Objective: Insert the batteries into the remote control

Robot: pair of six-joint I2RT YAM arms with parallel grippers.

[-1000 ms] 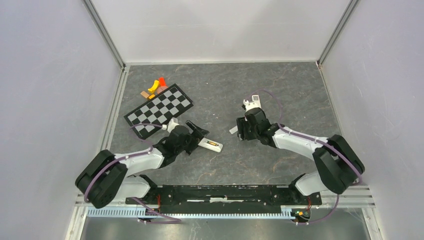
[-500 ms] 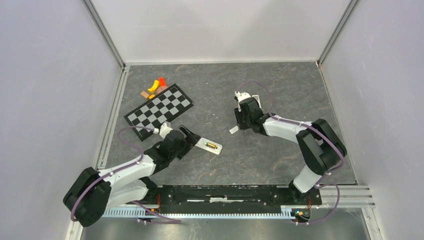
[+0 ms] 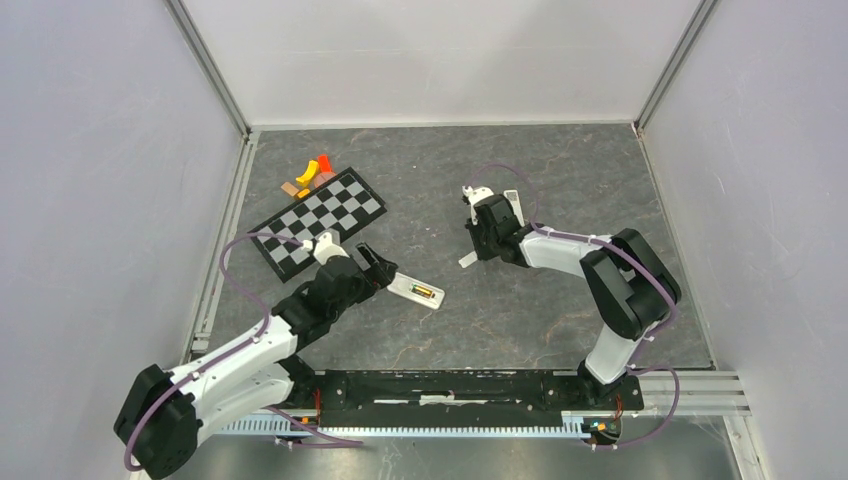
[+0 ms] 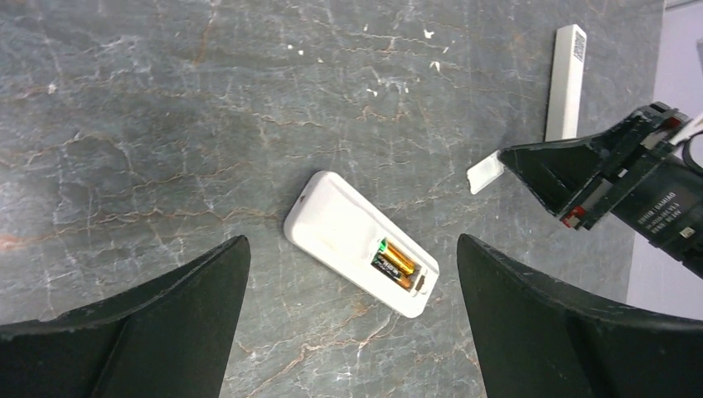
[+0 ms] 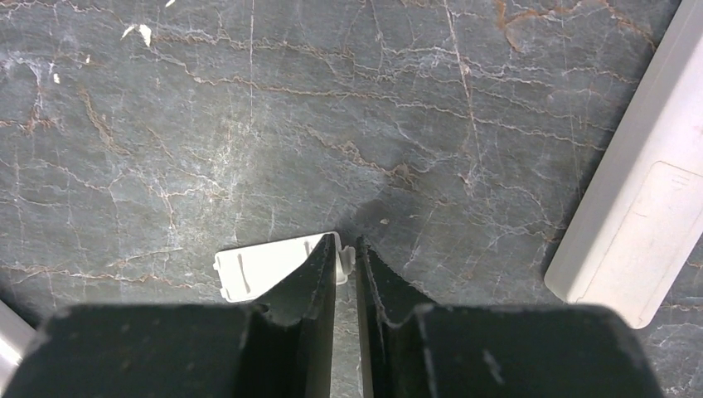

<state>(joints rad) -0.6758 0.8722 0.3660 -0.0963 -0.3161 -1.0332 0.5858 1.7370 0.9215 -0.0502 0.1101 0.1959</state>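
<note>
The remote control [image 3: 417,291] lies face down on the dark marbled desk [image 3: 560,170], left of centre, with its battery bay uncovered at the end nearer the arms' bases. Both batteries [image 4: 395,264] sit side by side in that bay, gold ends showing. The left end effector [image 3: 376,262] hangs just beside the remote's far-left end with its fingers [image 4: 124,332] spread as wide as they go, holding nothing; in the left wrist view the remote lies between them but clear of both. The right end effector [image 5: 346,253] is down at the desk surface, well to the right of the remote. Its fingers [image 5: 303,282] are drawn in to a thin slit, with the end of the small white cover [image 5: 265,269] caught between the tips, the rest of the cover jutting out to one side. A plain white strip [image 5: 638,207] lies near that end effector, apart from it. A checkerboard card [image 3: 318,220] and a few orange and red pieces [image 3: 312,170] lie at the far left.
</note>
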